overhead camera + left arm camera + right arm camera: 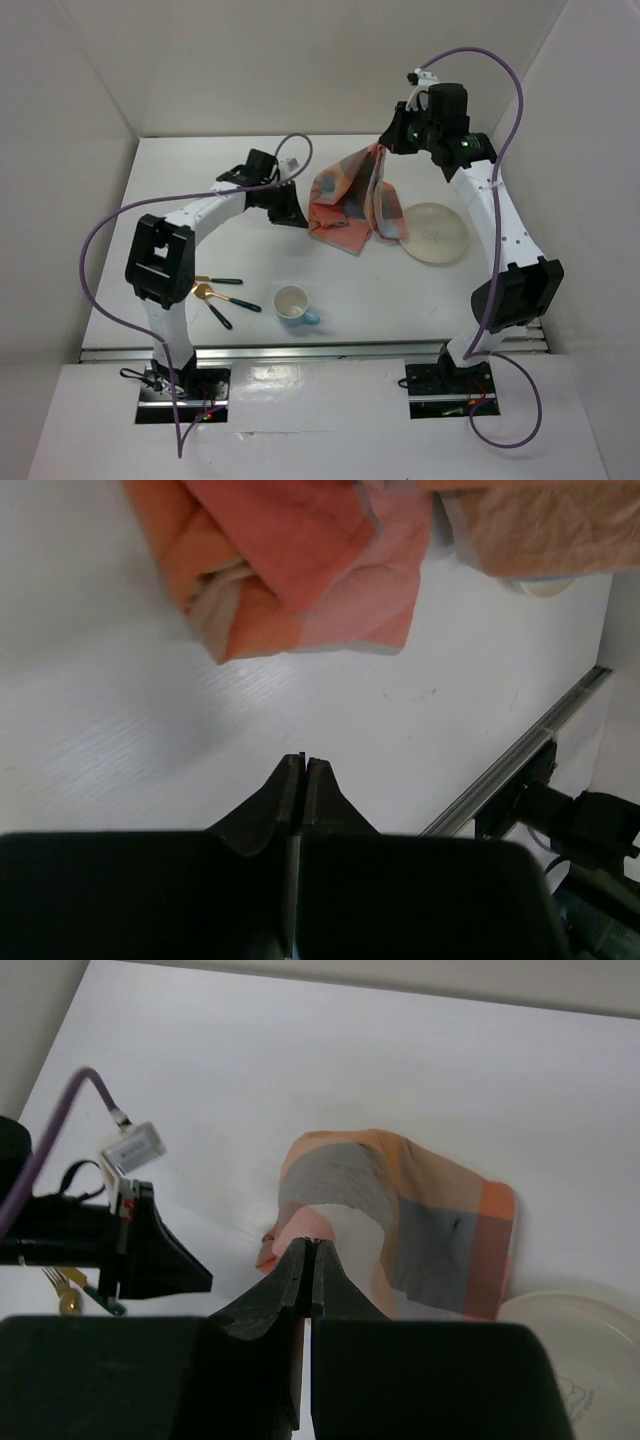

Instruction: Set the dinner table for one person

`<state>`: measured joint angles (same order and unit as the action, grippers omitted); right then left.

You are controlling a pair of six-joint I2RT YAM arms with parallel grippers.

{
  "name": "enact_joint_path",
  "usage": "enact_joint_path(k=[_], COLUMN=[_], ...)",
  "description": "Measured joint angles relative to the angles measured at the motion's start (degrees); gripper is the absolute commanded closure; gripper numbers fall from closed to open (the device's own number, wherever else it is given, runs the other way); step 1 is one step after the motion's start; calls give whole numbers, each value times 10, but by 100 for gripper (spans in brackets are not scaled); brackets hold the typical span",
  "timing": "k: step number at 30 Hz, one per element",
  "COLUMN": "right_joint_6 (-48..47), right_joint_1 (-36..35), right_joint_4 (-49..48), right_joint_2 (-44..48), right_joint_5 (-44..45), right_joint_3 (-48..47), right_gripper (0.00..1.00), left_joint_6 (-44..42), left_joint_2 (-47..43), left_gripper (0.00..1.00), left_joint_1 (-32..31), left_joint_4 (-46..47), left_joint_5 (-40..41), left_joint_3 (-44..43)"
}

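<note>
The white dinner table (200, 190) has a metal rail (300, 352) along its near edge. An orange-and-blue checked cloth (345, 200) hangs crumpled from my right gripper (383, 152), which is shut on its top edge and holds it up, with the lower folds resting on the table. In the right wrist view my right gripper (313, 1243) is closed with the cloth (420, 1220) at its tips. My left gripper (295, 215) is shut and empty, just left of the cloth. In the left wrist view the left gripper (303, 760) is over bare table and the cloth (300, 560) lies beyond it.
A cream plate (436, 233) lies right of the cloth, partly under its edge. A white cup (292, 303) with a blue handle stands near the front. A gold fork (215, 281) and a gold spoon (212, 300) with dark handles lie front left. White walls enclose the table.
</note>
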<state>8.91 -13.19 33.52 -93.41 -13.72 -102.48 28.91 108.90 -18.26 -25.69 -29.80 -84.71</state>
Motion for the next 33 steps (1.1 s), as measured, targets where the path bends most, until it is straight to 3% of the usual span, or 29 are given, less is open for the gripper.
enact_joint_path(k=[2,4,10,11,19,25,30,33], right_joint_6=[1,2,2,2,2,2,2,2], right_joint_1=[13,21,38,39,57,75,82,83], right_joint_4=[0,0,0,0,1,2,2,2], right_joint_2=[0,0,0,0,2,6,11,17], right_joint_5=[-11,-21,-40,-43,-64,-77,-83,-87], right_joint_3=[3,3,5,6,20,27,27,28], right_gripper=[100,100,100,100,100,100,100,100], left_joint_6=[1,21,103,114,179,181,180,180], left_joint_2=[14,23,78,87,138,182,199,199], left_gripper=[57,49,52,44,39,45,35,37], left_joint_1=[-30,-53,-66,-66,-73,-75,-78,-78], left_joint_4=[6,12,35,33,23,8,-10,-10], left_joint_5=[11,17,38,46,107,125,130,131], left_joint_3=[-3,-5,-40,-49,-118,-185,-197,-183])
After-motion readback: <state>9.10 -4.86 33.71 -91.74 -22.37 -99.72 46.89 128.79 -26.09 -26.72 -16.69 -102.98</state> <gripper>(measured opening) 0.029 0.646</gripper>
